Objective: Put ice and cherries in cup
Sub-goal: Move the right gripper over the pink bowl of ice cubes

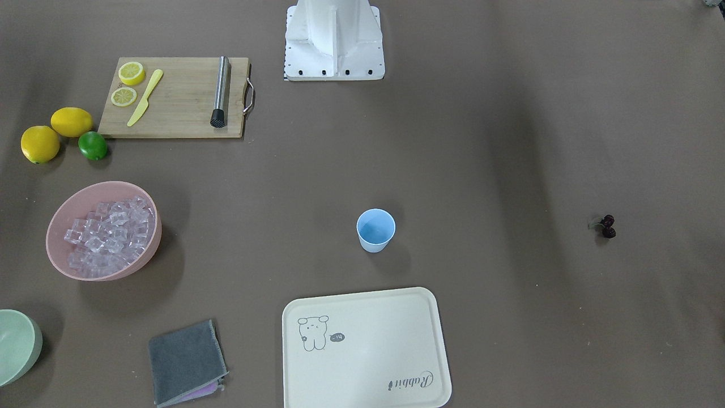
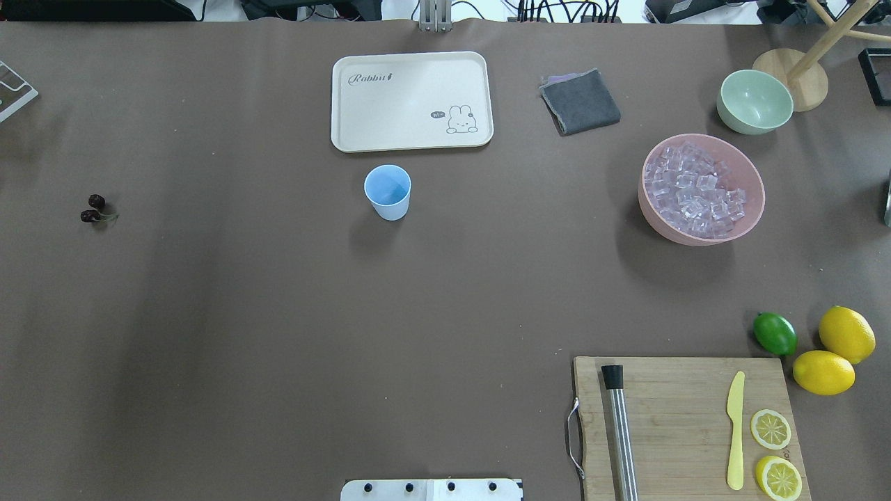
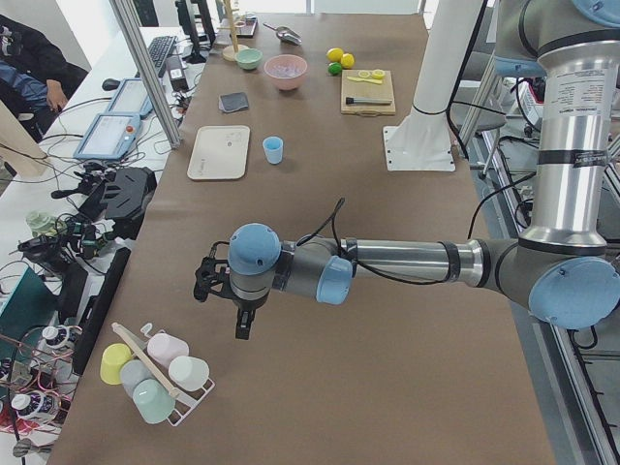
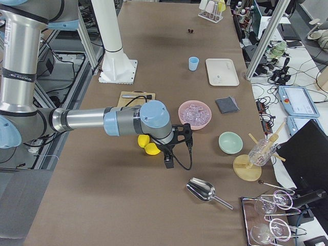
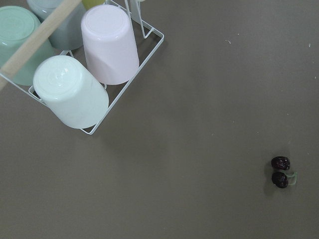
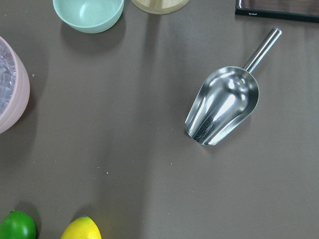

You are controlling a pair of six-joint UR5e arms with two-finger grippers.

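Cherries (image 5: 281, 172) lie on the table (image 5: 199, 124), low-right in the left wrist view — seemingly just off from under the left gripper (image 3: 206, 281). Well apart: cup (image 2: 387, 191), ice (image 2: 696, 191) in pink bowl (image 2: 756, 191). Whether it or the right gripper (image 4: 182, 134) is clenched — unclear.

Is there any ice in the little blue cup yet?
No, the light-blue cup shows only its bare blue inside, while the ice cubes sit heaped in the pink bowl.
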